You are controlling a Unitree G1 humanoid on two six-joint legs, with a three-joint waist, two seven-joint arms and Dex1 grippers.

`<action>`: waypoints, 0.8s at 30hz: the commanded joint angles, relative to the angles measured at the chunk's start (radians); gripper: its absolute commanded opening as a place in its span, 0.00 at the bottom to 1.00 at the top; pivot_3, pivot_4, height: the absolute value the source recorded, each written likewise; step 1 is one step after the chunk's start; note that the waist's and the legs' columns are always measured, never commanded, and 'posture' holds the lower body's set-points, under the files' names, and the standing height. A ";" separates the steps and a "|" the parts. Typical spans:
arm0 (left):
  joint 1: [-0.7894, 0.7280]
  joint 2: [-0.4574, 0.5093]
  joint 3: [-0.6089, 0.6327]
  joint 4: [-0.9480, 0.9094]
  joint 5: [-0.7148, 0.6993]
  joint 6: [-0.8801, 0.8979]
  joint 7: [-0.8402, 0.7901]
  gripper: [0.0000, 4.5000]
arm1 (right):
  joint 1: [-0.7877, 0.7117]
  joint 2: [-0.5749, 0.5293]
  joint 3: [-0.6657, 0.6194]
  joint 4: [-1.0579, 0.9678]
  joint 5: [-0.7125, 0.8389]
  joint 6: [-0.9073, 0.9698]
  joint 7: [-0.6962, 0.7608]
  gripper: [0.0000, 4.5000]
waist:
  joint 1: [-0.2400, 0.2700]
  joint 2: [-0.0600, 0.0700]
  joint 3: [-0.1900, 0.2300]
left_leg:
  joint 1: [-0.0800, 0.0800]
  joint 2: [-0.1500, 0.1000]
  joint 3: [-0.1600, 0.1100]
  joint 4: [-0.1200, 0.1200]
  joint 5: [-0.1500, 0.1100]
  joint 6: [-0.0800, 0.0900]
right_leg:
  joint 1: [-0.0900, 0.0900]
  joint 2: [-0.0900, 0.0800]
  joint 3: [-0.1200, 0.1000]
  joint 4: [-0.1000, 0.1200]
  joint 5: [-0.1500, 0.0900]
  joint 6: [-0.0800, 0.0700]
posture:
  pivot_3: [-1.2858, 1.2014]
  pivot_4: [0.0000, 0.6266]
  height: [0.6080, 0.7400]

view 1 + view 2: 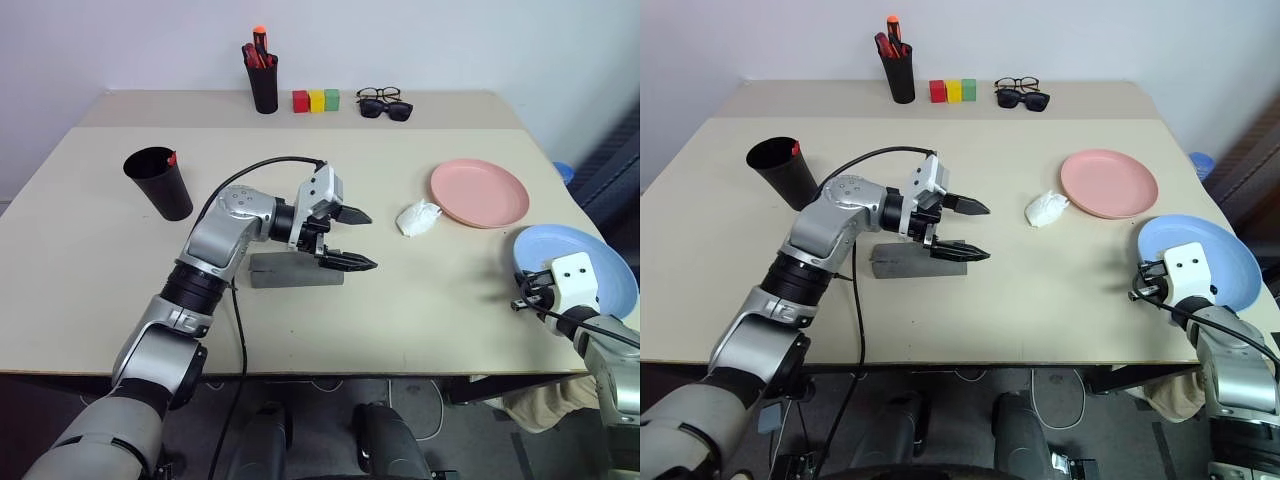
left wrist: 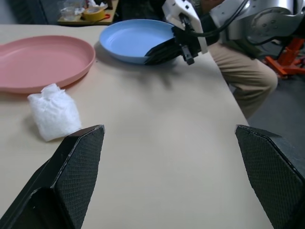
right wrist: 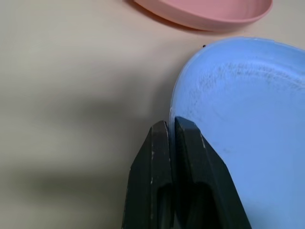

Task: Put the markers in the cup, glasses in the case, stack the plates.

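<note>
the right hand (image 3: pixel 170 129) is clenched on the left rim of the light blue plate (image 1: pixel 600 262), its two black fingers pinched together with the rim between them. that plate lies at the right edge of the counter (image 1: pixel 420 310), partly over the edge. the salmon pink plate (image 1: pixel 480 192) lies flat just beyond it, farther from the front edge, the two plates apart and not stacked. a crumpled white tissue (image 1: pixel 417 217) sits just beside the pink plate, on the side toward the counter's middle.

the left hand (image 1: pixel 346 240) hangs released, jaws spread wide and holding nothing, above the middle of the counter, over one end of the grey case (image 1: pixel 290 270), which lies closed and flat. the black cup (image 1: pixel 160 183) stands toward the left edge with a red marker tip (image 1: pixel 172 158) showing at its rim. at the back edge stand a black pen pot (image 1: pixel 264 85) of red markers, three coloured blocks (image 1: pixel 316 100), and the wire-rimmed glasses (image 1: pixel 377 94) touching dark sunglasses (image 1: pixel 387 109).
</note>
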 commanded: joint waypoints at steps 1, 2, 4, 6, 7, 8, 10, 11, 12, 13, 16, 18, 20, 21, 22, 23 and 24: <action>0.005 0.000 0.013 -0.053 -0.015 0.007 0.012 1.00 | -0.023 0.000 -0.003 -0.016 -0.011 -0.010 -0.025 0.01 | 0.000 0.000 0.000 | 0.000 0.000 0.000 0.000 0.000 0.000 | 0.000 0.000 0.000 0.000 0.000 0.000 | 0.52 0.24 1.00; 0.008 -0.002 0.013 -0.057 -0.016 0.010 0.018 1.00 | -0.033 -0.002 0.000 -0.029 -0.023 -0.023 -0.039 0.01 | 0.000 0.000 0.000 | 0.000 0.000 0.000 0.000 0.000 0.000 | 0.000 0.000 0.000 0.000 0.000 0.000 | 0.52 0.24 1.00; 0.013 -0.004 0.016 -0.061 -0.019 0.015 0.027 1.00 | -0.071 -0.004 0.004 -0.058 -0.025 -0.027 -0.051 0.01 | 0.000 0.001 0.000 | 0.000 0.000 0.000 0.000 0.000 0.000 | 0.000 0.000 0.000 0.000 0.000 0.000 | 0.52 0.24 1.00; 0.024 -0.004 0.016 -0.073 -0.021 0.022 0.035 1.00 | -0.129 -0.005 0.015 -0.086 -0.019 -0.013 -0.061 0.01 | -0.003 0.002 0.001 | 0.000 0.000 0.000 0.000 0.000 0.000 | 0.000 0.000 0.000 0.000 0.000 0.000 | 0.52 0.24 1.00; 0.029 -0.002 0.015 -0.077 -0.021 0.023 0.037 1.00 | -0.164 -0.007 0.026 -0.088 -0.021 -0.011 -0.064 0.01 | -0.006 0.004 0.001 | 0.000 0.000 0.000 0.000 0.000 0.000 | 0.000 0.000 0.000 0.000 0.000 0.000 | 0.52 0.24 1.00; 0.036 0.001 0.013 -0.083 -0.018 0.023 0.037 1.00 | -0.198 -0.010 0.039 -0.082 -0.027 -0.015 -0.064 0.01 | -0.007 0.005 0.001 | 0.000 0.000 0.000 0.000 0.000 0.000 | 0.000 0.000 0.000 0.000 0.000 0.000 | 0.52 0.24 1.00; 0.055 0.017 0.008 -0.102 -0.014 0.027 0.033 1.00 | -0.279 -0.015 0.075 -0.034 -0.039 -0.034 -0.046 0.01 | -0.005 0.005 0.001 | 0.001 0.000 0.000 0.000 0.000 0.000 | -0.001 0.000 0.000 0.001 0.000 0.000 | 0.52 0.24 1.00; 0.064 0.027 0.008 -0.113 -0.013 0.031 0.031 1.00 | -0.331 -0.019 0.101 0.012 -0.052 -0.055 -0.031 0.01 | -0.006 0.005 0.001 | 0.001 0.000 0.000 -0.001 0.000 0.000 | -0.001 0.000 0.000 0.001 0.000 0.000 | 0.52 0.24 1.00; 0.072 0.035 0.009 -0.122 -0.012 0.035 0.034 1.00 | -0.385 -0.022 0.128 0.066 -0.066 -0.077 -0.016 0.01 | -0.005 0.006 0.001 | 0.001 0.000 0.000 0.000 0.000 0.000 | -0.001 0.000 0.000 0.001 0.000 0.000 | 0.52 0.24 1.00; 0.078 0.041 0.011 -0.129 -0.012 0.040 0.038 1.00 | -0.432 -0.022 0.151 0.117 -0.079 -0.100 -0.003 0.01 | -0.005 0.006 0.001 | 0.000 0.000 0.001 0.000 0.000 0.000 | -0.001 0.000 0.000 0.001 0.000 0.000 | 0.52 0.24 1.00; 0.098 0.054 0.017 -0.159 -0.017 0.058 0.057 1.00 | -0.592 -0.016 0.231 0.344 -0.129 -0.210 0.049 0.01 | -0.001 0.006 0.001 | 0.000 0.000 0.001 0.000 0.000 0.000 | 0.000 0.000 0.000 0.000 0.000 0.000 | 0.52 0.24 1.00; 0.114 0.060 0.023 -0.184 -0.018 0.069 0.074 1.00 | -0.692 -0.003 0.277 0.506 -0.164 -0.292 0.069 0.01 | -0.001 0.006 0.001 | 0.000 0.000 0.001 0.000 0.000 0.000 | 0.000 0.000 0.000 -0.001 0.000 0.000 | 0.52 0.24 1.00; 0.131 0.065 0.031 -0.218 -0.024 0.091 0.097 1.00 | -0.777 0.014 0.308 0.657 -0.188 -0.363 0.084 0.01 | -0.002 0.006 0.001 | -0.001 0.000 0.001 -0.001 0.000 0.000 | -0.001 0.000 0.000 -0.001 0.000 0.001 | 0.52 0.24 1.00; 0.140 0.068 0.035 -0.235 -0.028 0.103 0.107 1.00 | -0.813 0.021 0.319 0.727 -0.197 -0.396 0.085 0.01 | -0.002 0.006 0.001 | -0.001 0.000 0.001 -0.001 0.000 0.000 | -0.001 0.000 0.000 -0.001 0.000 0.001 | 0.52 0.24 1.00; 0.148 0.072 0.039 -0.252 -0.031 0.114 0.115 1.00 | -0.845 0.028 0.327 0.790 -0.206 -0.425 0.086 0.01 | -0.003 0.006 0.001 | -0.002 0.000 0.001 -0.001 0.000 0.000 | -0.001 0.000 0.000 -0.002 0.001 0.002 | 0.52 0.24 1.00; 0.158 0.078 0.043 -0.270 -0.035 0.125 0.123 1.00 | -0.874 0.034 0.333 0.851 -0.214 -0.448 0.087 0.01 | -0.005 0.006 0.001 | -0.002 0.000 0.001 -0.001 0.000 0.000 | -0.001 0.000 0.000 -0.002 0.001 0.002 | 0.52 0.24 1.00; 0.167 0.084 0.048 -0.289 -0.039 0.137 0.132 1.00 | -0.902 0.038 0.339 0.909 -0.224 -0.472 0.081 0.01 | -0.006 0.007 0.001 | -0.002 0.000 0.001 -0.001 0.000 0.000 | -0.001 0.000 0.000 -0.002 0.001 0.002 | 0.52 0.24 1.00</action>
